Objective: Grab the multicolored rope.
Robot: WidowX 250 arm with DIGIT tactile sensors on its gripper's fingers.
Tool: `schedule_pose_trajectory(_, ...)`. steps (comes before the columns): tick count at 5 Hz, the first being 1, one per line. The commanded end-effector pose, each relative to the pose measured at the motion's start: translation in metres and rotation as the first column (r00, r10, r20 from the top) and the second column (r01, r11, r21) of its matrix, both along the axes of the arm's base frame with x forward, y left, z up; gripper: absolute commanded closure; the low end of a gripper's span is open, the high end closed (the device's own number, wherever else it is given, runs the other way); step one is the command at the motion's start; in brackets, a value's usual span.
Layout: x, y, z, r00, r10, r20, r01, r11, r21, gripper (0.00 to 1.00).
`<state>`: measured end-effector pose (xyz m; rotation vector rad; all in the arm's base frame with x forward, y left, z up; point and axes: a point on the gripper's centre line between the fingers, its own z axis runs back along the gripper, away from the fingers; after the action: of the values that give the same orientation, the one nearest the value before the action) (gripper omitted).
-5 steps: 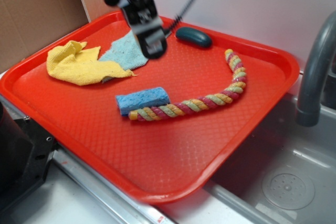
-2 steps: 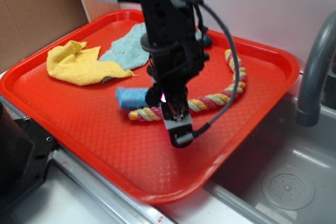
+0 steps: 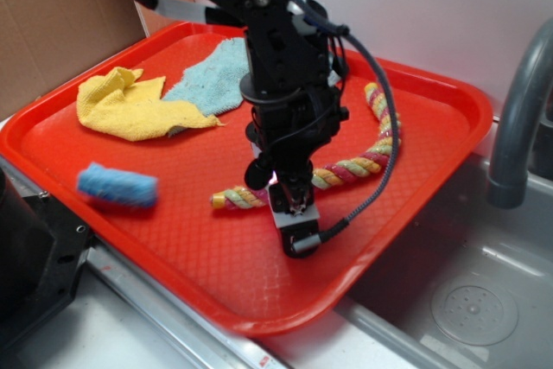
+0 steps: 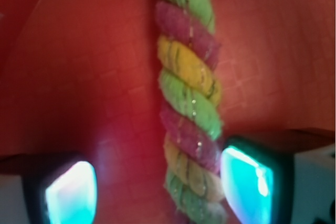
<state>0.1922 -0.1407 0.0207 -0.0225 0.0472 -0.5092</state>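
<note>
The multicolored rope point(image 3: 354, 164), twisted from pink, yellow and green strands, lies curved across the red tray point(image 3: 173, 239). My gripper point(image 3: 281, 187) is lowered over the rope's left part, and the arm hides that stretch. In the wrist view the rope point(image 4: 186, 77) runs down between my two fingers. It lies against the right pad point(image 4: 247, 179), with a wide gap to the left pad point(image 4: 71, 195). The gripper point(image 4: 157, 187) is open astride the rope.
A blue sponge point(image 3: 117, 186), blurred, is near the tray's front left edge. A yellow cloth point(image 3: 130, 105) and a pale blue cloth point(image 3: 212, 79) lie at the back left. A grey faucet point(image 3: 518, 118) and sink point(image 3: 471, 304) stand to the right.
The arm came down onto the rope. The blue sponge, which lay beside the rope, has shot left toward the tray's front edge. The rope's left end shifted slightly.
</note>
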Motion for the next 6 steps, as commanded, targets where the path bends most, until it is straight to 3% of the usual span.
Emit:
schedule_pose_trajectory(1, -0.012, -0.018, 0.015, 0.996, 0.094, -0.006, -0.094, 0.996, -0.003, 1.0)
schedule_pose_trajectory(2, -0.023, -0.025, 0.015, 0.993, 0.117, -0.015, -0.117, 0.993, 0.019, 1.0)
schedule_pose_trajectory(3, -0.035, -0.028, 0.025, 0.985, 0.169, -0.039, -0.165, 0.982, 0.088, 1.0)
schedule_pose_trajectory(4, -0.06, -0.011, 0.075, 0.934, 0.356, 0.03, -0.357, 0.933, 0.035, 1.0)
schedule_pose_trajectory(5, -0.016, 0.033, 0.123, 0.843, 0.525, 0.115, -0.529, 0.849, 0.003, 1.0)
schedule_pose_trajectory(6, -0.012, 0.089, 0.175, 0.747, 0.644, 0.168, -0.649, 0.76, -0.03, 1.0)
